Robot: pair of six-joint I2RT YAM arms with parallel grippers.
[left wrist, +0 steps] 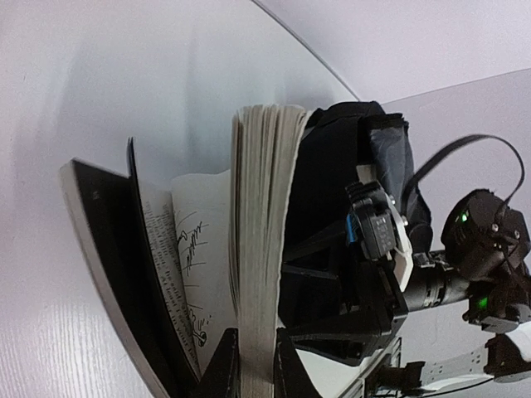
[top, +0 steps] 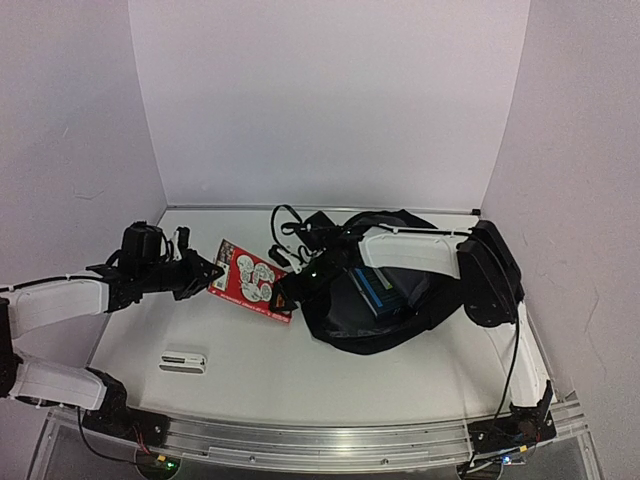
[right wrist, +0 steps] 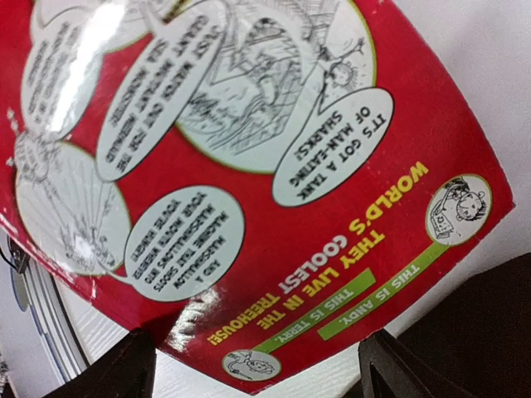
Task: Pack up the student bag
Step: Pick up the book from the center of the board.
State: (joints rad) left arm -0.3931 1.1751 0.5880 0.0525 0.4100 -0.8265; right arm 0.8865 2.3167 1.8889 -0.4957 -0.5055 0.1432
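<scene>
The student bag (top: 385, 318) is a black backpack lying open right of centre, with a blue item (top: 378, 288) inside. A red paperback book (top: 248, 279) hangs tilted in the air just left of the bag. My left gripper (top: 205, 270) is shut on its left side. In the left wrist view my left gripper (left wrist: 255, 369) pinches the block of pages (left wrist: 261, 215), and the cover (left wrist: 108, 249) flaps open. My right gripper (top: 290, 293) is open at the book's right edge. In the right wrist view the red cover (right wrist: 249, 166) fills the frame above my open right gripper (right wrist: 257, 373).
A small white case (top: 183, 359) lies on the table near the front left. The black cable loop above the bag's left side is part of my right arm's wrist. White walls close in the table at the back and both sides.
</scene>
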